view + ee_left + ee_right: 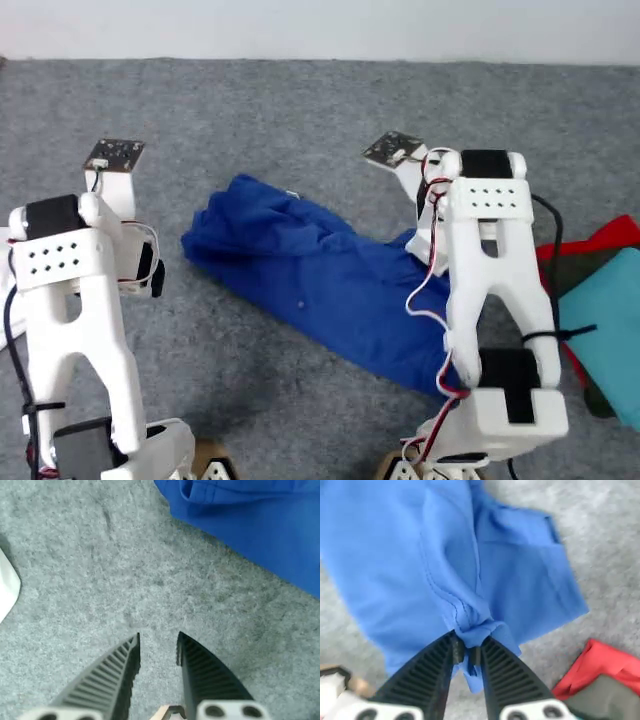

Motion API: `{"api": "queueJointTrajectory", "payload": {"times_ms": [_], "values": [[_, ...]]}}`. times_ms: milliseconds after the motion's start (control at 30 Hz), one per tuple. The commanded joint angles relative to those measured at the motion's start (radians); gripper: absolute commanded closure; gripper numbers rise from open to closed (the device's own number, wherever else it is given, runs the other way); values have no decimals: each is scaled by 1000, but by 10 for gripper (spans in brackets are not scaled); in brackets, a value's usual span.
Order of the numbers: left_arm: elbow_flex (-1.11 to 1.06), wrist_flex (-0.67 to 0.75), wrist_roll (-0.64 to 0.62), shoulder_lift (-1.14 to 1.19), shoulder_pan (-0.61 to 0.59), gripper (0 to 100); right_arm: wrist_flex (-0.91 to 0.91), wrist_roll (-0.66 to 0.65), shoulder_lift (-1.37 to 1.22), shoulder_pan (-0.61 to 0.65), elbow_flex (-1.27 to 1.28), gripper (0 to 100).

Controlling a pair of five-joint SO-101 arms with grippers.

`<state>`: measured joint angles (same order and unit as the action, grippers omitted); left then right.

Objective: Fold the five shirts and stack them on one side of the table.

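A crumpled blue shirt [310,270] lies across the middle of the grey table. My right gripper [468,652] is shut on a bunched fold of the blue shirt [420,545] at its end nearest the right arm [490,250]. My left gripper [157,647] hangs over bare grey felt with nothing between its fingers. The blue shirt's [250,520] edge lies a short way beyond it. The left arm [75,260] stands to the left of the shirt, apart from it.
A red shirt [610,238], a dark green one [575,265] and a teal one [610,320] lie heaped at the table's right edge, close behind the right arm. A white cloth [7,587] shows beside the left gripper. Bare felt stretches along the far side.
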<state>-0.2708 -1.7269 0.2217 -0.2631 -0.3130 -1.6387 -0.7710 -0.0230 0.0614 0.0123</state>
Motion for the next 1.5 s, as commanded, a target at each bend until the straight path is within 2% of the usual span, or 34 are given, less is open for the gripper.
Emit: {"api": "queueJointTrajectory", "payload": {"times_ms": [0, 200, 333, 433, 567, 833, 900, 1067, 1133, 1300, 1467], "values": [[7, -29, 12, -38, -9, 885, -44, -2, 122, 36, 38, 991], [7, -29, 12, -38, -11, 885, 124, -6, 163, -13, 269, 991], [5, -29, 12, -38, -12, 885, 357, -8, 150, -116, 413, 991], [5, -29, 12, -38, -11, 885, 499, -8, 111, -173, 434, 991], [5, -29, 12, -38, -11, 885, 579, -9, 7, -189, 414, 991], [4, -29, 12, -38, -11, 885, 578, -5, -183, -191, 269, 980], [4, -29, 12, -38, -11, 885, 562, -5, -202, -193, 235, 919], [10, -25, 9, -38, -3, 884, 432, -8, -200, -185, 121, 662], [35, -14, 6, -29, -3, 881, 375, -8, -200, -183, 72, 619], [51, 104, 6, -28, 5, 879, 302, -3, -200, -183, 5, 651], [50, 209, 8, -23, 104, 846, 268, -2, -200, -186, -2, 685]]}}
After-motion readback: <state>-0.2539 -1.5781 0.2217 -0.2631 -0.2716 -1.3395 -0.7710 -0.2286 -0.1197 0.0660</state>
